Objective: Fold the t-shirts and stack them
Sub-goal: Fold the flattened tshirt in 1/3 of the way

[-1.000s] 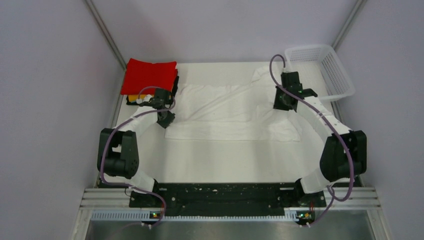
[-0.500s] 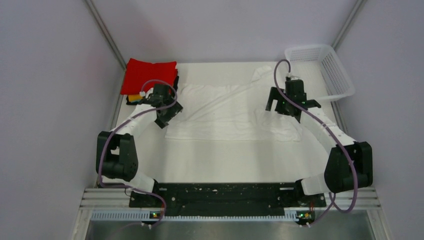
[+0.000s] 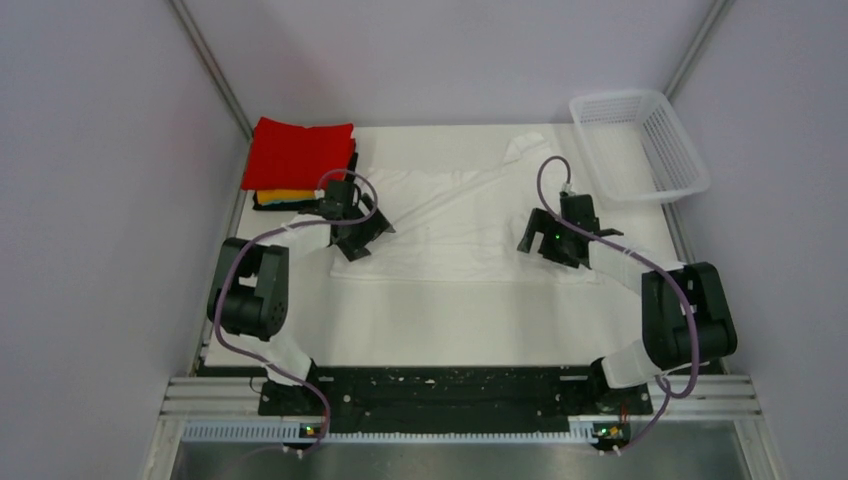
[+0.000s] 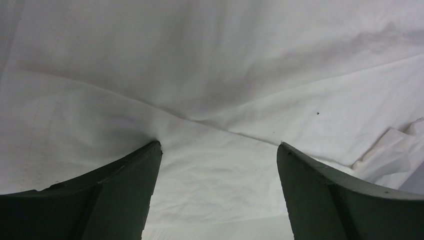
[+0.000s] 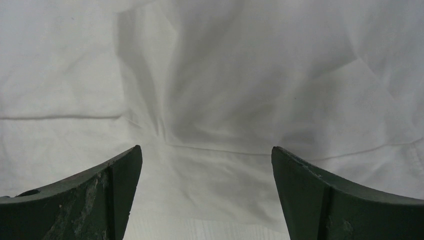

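- A stack (image 3: 297,168) of folded t-shirts sits at the far end of the table (image 3: 450,320), well to the left of the white basket (image 3: 668,135).
- A red t-shirt (image 3: 300,148) is on top, with the edge of an orange-yellow t-shirt (image 3: 285,195) showing under it. Anything lower is too small to tell.
- A white t-shirt (image 3: 460,225) lies flat and wrinkled between the stack and the basket. One sleeve reaches toward the basket.
- Your left gripper (image 3: 362,232) has its jaws spread wide and holds nothing. It is low over the end of the shirt farthest from the basket.
- Your right gripper (image 3: 545,240) is also spread and empty, low over the end nearer the basket.
- The stacked shirts look finished. The white one looks only partly folded, so it probably needs more folds before it goes onto the stack.
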{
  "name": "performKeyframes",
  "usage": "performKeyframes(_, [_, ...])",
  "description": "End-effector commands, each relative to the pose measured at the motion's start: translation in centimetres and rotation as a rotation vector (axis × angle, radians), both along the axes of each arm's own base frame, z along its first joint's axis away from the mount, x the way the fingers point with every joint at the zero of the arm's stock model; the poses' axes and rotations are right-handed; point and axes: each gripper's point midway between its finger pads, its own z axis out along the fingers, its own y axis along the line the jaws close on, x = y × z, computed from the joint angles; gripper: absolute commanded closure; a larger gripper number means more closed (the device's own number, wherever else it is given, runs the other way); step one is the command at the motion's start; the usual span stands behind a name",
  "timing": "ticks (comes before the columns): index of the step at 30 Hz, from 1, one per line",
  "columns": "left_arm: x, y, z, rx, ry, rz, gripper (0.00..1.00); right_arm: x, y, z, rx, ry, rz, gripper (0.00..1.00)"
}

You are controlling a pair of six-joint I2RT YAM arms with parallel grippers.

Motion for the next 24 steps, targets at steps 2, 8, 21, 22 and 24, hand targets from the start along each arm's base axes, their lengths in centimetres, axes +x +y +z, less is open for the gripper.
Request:
performKeyframes(2, [-6.2, 0.7, -3.5, 0.017, 0.113, -0.028, 0.08, -5.1, -0.3, -2.1, 0.033, 0.086, -0.050, 0.01])
performKeyframes(8, [-12.3, 1.9, -3.7, 0.025, 0.132, -0.017, 0.08, -12.6, -0.8, -2.4, 0.030, 0.194, -0.113, 0.01])
performKeyframes(21, [-20.4, 3.3, -2.7, -0.036, 0.128, 0.057, 0.07, -18.8, -0.4, -0.7, 0.109, 0.243, -0.229, 0.01])
performKeyframes(22, [-20.9, 3.2, -2.8, -0.046, 0.133, 0.061, 0.07, -18.5, -0.6, -0.5, 0.097, 0.223, -0.233, 0.01])
performKeyframes(24, [-21.5, 3.4, -3.1, -0.045, 0.143, 0.063, 0.07, -17.7, -0.8, 0.2, 0.081, 0.189, -0.232, 0.01])
